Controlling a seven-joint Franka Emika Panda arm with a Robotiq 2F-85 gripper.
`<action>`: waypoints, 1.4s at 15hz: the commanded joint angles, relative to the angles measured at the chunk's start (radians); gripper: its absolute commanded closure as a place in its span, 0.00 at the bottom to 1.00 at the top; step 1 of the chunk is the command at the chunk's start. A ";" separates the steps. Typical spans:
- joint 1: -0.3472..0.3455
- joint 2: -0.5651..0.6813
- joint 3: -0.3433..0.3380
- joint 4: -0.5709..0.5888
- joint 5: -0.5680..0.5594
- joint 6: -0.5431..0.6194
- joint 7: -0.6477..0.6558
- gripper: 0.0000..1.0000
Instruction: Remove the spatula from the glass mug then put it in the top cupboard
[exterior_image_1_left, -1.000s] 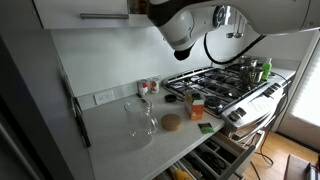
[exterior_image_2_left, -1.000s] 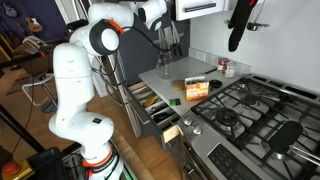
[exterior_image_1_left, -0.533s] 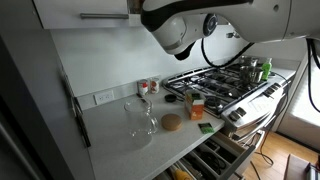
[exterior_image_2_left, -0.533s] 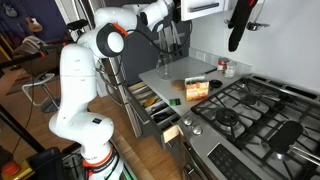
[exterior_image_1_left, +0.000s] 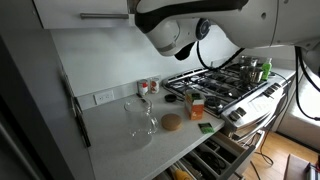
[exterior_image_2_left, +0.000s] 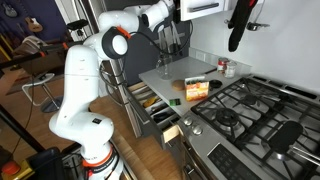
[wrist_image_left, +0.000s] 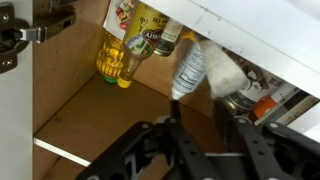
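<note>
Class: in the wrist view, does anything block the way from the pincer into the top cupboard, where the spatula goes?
Nothing visible does: the pincer faces the top cupboard, its bare brown board overhead, bottles only at the back.

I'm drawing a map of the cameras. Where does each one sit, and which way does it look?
Exterior view: above the counter's end, looking down at the glass mug and stove; the arm crosses the top.
Exterior view: out in the room, facing the counter; the robot's whole white body shows.
Wrist view: on the wrist, looking into the top cupboard at bottles; the dark gripper fills the bottom.
Shared: both exterior views show the stove and open drawers.
</note>
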 joint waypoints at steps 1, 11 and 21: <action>-0.006 0.030 -0.005 0.053 0.031 -0.009 -0.011 0.32; -0.007 -0.063 0.025 0.002 -0.006 -0.054 0.058 0.00; -0.004 -0.171 0.063 -0.046 0.000 -0.201 0.154 0.00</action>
